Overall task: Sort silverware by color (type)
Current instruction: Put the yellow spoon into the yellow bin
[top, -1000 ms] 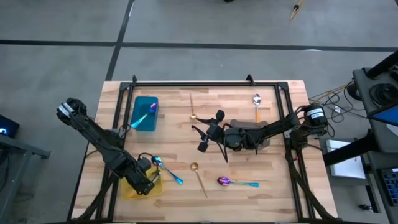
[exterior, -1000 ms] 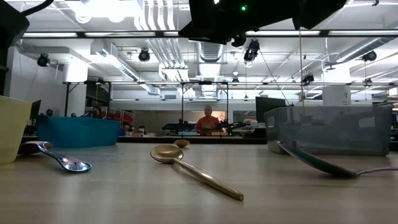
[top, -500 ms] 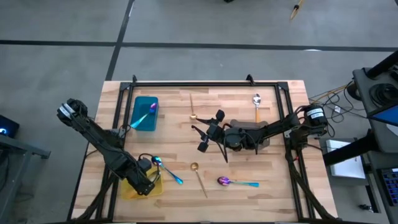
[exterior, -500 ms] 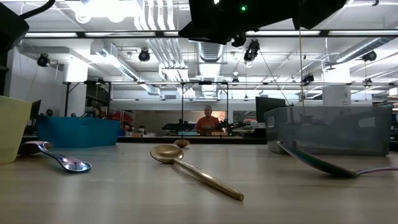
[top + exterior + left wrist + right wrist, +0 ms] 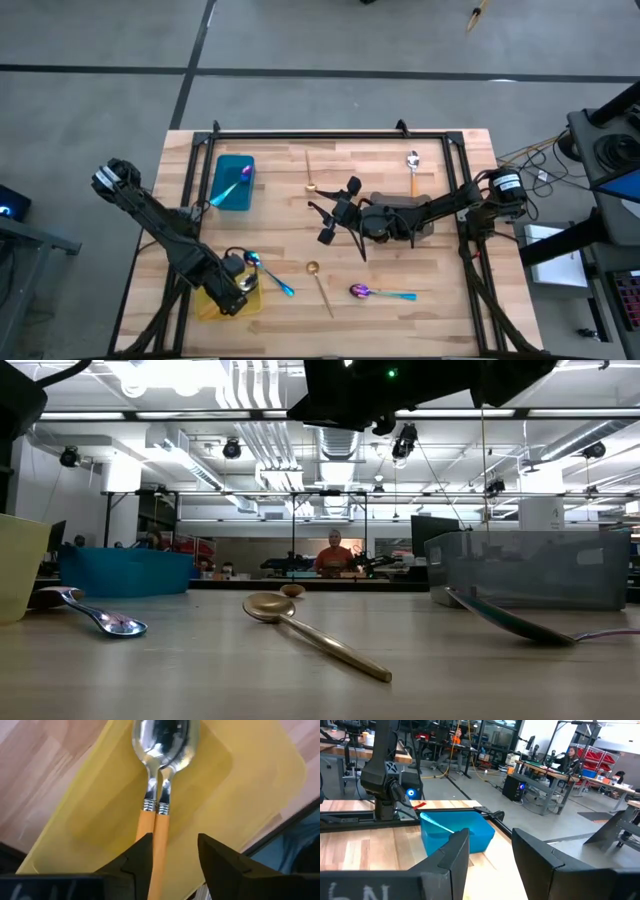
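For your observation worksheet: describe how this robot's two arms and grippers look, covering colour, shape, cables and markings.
Both arms are dark, slender and jointed. The left arm has a light grey cap at its shoulder end; the right arm ends in a round joint carrying a white label. The left gripper and right gripper each have two blocky black fingers. White lettering shows on the wrist bodies. Loose black cables are visible on both arms.
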### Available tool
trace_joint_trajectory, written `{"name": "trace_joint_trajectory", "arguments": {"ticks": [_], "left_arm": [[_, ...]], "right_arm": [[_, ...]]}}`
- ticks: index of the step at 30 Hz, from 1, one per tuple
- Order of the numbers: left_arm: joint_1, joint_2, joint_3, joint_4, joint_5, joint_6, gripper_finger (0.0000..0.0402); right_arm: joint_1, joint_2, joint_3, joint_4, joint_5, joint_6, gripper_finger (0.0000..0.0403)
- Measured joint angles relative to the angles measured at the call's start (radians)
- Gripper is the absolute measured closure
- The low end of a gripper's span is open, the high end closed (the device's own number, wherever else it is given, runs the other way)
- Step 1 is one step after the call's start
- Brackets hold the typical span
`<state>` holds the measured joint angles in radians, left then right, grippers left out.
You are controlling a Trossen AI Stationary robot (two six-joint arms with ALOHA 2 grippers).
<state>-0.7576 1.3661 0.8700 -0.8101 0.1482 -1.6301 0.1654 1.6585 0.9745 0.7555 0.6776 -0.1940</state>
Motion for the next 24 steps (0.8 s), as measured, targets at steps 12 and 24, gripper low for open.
{"name": "trace_joint_trajectory", "arguments": {"ticks": [12,24], "left_arm": [[0.1,-0.004,0.002,-0.013,-0.085,0.307,0.0276],[0.326,-0.023,-0.002,-0.028,-0.262,0.804,0.0298]], "right_arm": [[-0.017,0.0,0.016,-0.042,-0.001,0.071,0.0264],[-0.127,0.008,0.33,-0.719,-0.174,0.201,0.0264]]}}
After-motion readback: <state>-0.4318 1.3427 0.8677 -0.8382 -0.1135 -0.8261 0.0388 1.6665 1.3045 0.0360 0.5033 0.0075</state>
